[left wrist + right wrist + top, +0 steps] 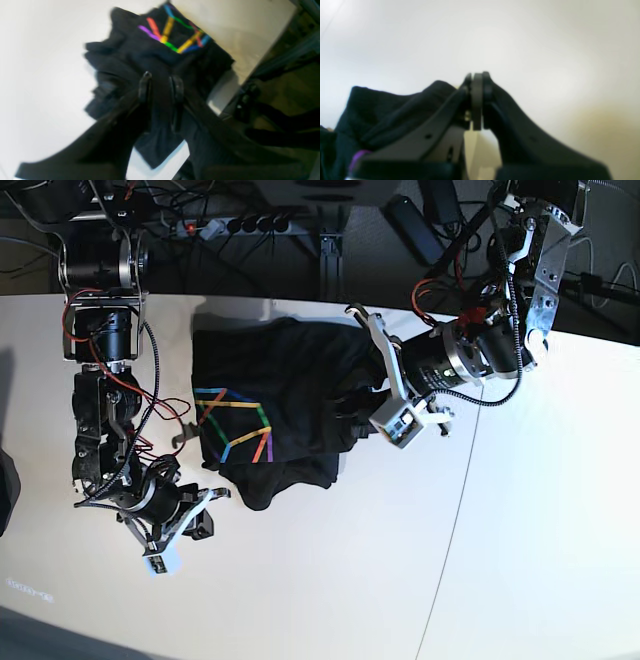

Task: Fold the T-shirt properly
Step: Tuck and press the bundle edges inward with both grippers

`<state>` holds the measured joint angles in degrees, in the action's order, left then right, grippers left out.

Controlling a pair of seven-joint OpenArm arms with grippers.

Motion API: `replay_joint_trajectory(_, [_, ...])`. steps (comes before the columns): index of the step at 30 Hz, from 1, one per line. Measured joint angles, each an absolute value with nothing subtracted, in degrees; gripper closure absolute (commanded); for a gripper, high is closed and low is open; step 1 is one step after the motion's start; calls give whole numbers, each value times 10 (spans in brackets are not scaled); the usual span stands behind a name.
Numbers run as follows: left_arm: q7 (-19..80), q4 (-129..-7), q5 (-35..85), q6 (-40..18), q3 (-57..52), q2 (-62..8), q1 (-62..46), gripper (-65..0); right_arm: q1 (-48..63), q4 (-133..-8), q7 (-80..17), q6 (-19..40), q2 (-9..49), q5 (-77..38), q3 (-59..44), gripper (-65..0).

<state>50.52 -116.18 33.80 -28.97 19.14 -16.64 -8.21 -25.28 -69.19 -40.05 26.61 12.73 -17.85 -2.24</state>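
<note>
Base view: T-shirt [290, 380], dark, rumpled, part-folded on white table [330, 580], coloured line print facing up. Left gripper [160, 86] is open over it. Right gripper [477, 85] pressed together, holding nothing.

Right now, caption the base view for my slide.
Left gripper is open over the bunched T-shirt; right gripper shut beside it.

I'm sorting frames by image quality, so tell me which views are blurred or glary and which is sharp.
Left wrist: motion-smeared throughout; the T-shirt print streaks, and the left claw is soft-edged. Right wrist: out of focus, with the right claw hazy against a washed-out bright table. Base: sharpest of the three, evenly lit, with soft arm shadows on the table.
</note>
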Motion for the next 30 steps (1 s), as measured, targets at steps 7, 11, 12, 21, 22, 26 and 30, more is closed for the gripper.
replay_joint_trajectory(7, [473, -1151, 260, -291, 320, -165, -94, -119, -253, -691, -402, 266, 122, -179, 8, 0])
replay_joint_trajectory(11, [454, -1101, 234, -292, 346, -149, -89, -119, -253, -691, -434, 266, 112, -177, 65, 0])
replay_joint_trajectory(12, [453, -1086, 233, -292, 348, -143, -89, -119, -251, -691, -438, 266, 110, -171, 77, 0])
replay_joint_trajectory(21, [432, -965, 205, -292, 349, -135, -53, -119, -229, -691, -483, 266, 120, -148, 93, 0])
replay_joint_trajectory(22, [429, -956, 208, -291, 349, -135, -49, -119, -221, -691, -481, 266, 124, -151, 93, 0])
replay_joint_trajectory(26, [431, -935, 187, -292, 348, -136, -8, -119, -196, -705, -476, 266, 154, -186, 93, 0])
replay_joint_trajectory(30, [428, -927, 187, -292, 350, -152, 12, -119, -143, -752, -478, 266, 193, -230, 90, 0])
